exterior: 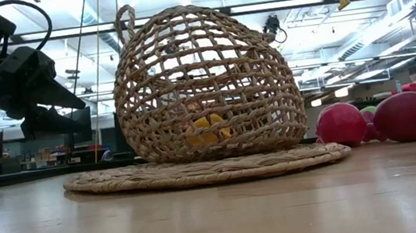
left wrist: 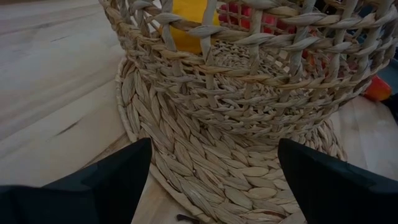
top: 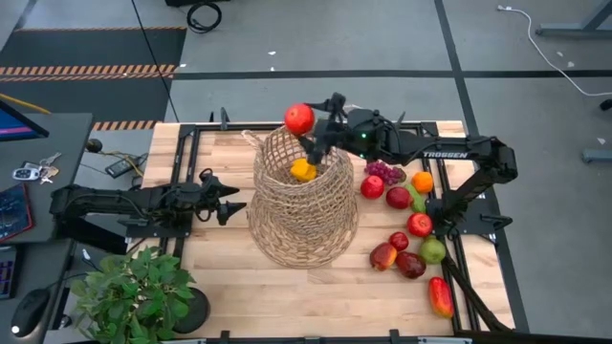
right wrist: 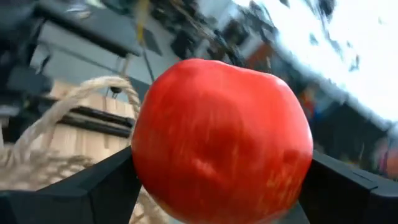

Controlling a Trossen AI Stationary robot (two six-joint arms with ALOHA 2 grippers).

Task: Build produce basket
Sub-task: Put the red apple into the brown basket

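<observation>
Fingers of the right gripper (top: 308, 128) clasp a glossy round red apple (top: 299, 118) above the open-weave wicker basket (top: 304, 205).

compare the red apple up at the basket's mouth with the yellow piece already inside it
The red apple is red, sits between the right hand's fingers, and hangs over the basket rim. The yellow piece is yellow, touched by neither hand, and lies low inside the basket, seen through the weave. The apple looks larger. Both are rounded toy produce.
</observation>
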